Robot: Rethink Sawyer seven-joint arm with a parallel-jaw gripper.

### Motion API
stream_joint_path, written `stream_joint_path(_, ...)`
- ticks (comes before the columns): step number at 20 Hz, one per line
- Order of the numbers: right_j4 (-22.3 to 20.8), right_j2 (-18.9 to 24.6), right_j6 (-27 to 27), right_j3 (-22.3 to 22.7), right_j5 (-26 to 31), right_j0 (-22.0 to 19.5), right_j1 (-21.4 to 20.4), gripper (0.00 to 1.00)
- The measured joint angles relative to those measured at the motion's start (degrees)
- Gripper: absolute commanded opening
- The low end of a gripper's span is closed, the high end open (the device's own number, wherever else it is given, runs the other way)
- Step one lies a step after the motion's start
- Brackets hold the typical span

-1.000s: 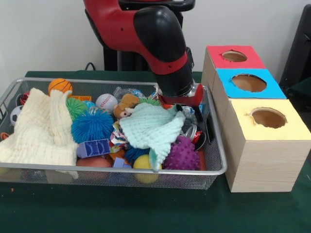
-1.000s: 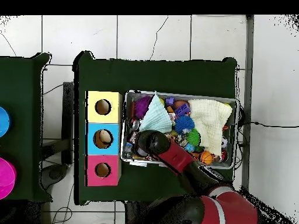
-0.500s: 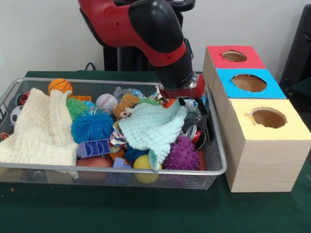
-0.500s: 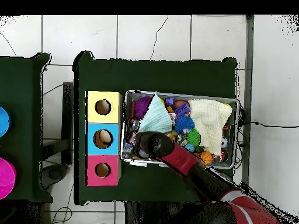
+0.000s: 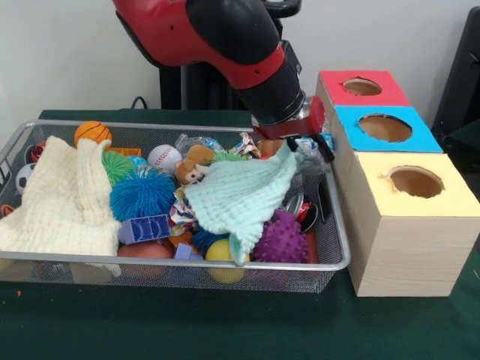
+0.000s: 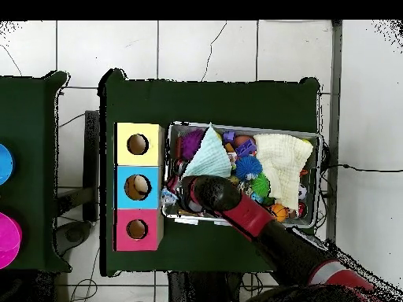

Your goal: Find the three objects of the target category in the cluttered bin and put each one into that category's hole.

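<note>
Silver wire-mesh bin on dark green table cloth. Inside: cream waffle cloth at left, mint cloth centre, blue spiky ball, purple spiky ball, orange basketball. Red, blue, yellow box tops at right.

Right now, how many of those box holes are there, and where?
3, in a row beside the wire basket: the red-topped hole nearest the robot, the blue-topped hole in the middle, the yellow-topped hole at the front. None look hidden.
</note>
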Motion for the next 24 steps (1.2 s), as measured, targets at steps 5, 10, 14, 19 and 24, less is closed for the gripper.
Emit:
stream_joint_path(5,0.0,3.5,0.0,1.3,0.0,-2.4,-0.2,0.0)
stream_joint_path(10,0.0,8.1,0.0,3.2,0.3,-6.2,-0.2,0.0)
stream_joint_path(14,0.0,9.6,0.0,3.9,0.9,-7.4,-0.4,0.0)
stream_joint_path(19,0.0,9.9,0.0,4.0,2.2,-7.0,-1.9,0.0)
stream_joint_path(24,0.0,10.5,0.0,4.6,3.6,-6.5,-5.3,0.0)
